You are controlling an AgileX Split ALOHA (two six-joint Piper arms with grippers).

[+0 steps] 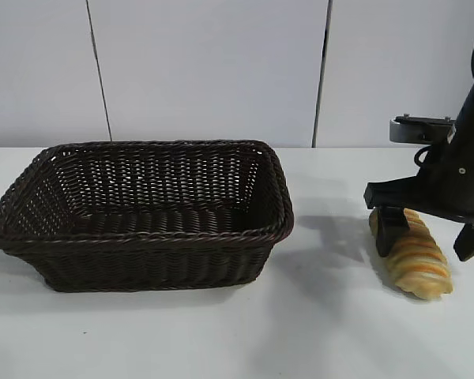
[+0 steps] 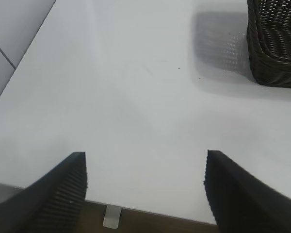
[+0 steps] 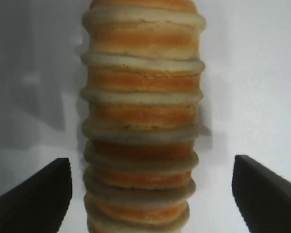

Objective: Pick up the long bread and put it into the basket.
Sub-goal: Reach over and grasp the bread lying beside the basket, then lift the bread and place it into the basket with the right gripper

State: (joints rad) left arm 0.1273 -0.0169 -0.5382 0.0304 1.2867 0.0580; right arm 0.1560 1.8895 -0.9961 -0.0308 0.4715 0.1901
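The long bread (image 1: 417,260), a ridged golden loaf with orange-browned bands, lies on the white table at the right. My right gripper (image 1: 428,246) is lowered over its rear half, one finger on each side. In the right wrist view the bread (image 3: 143,111) runs lengthwise between the fingers of the gripper (image 3: 153,194), which is open with a gap of bare table on both sides. The dark brown wicker basket (image 1: 142,237) stands at the left with nothing in it. My left gripper (image 2: 145,189) hangs open over the table's near edge, nothing between its fingers, and a corner of the basket (image 2: 276,48) shows beyond.
The white table (image 1: 324,332) spreads around the basket and bread. A strip of bare surface separates the basket's right wall from the loaf. A pale panelled wall (image 1: 213,71) stands behind.
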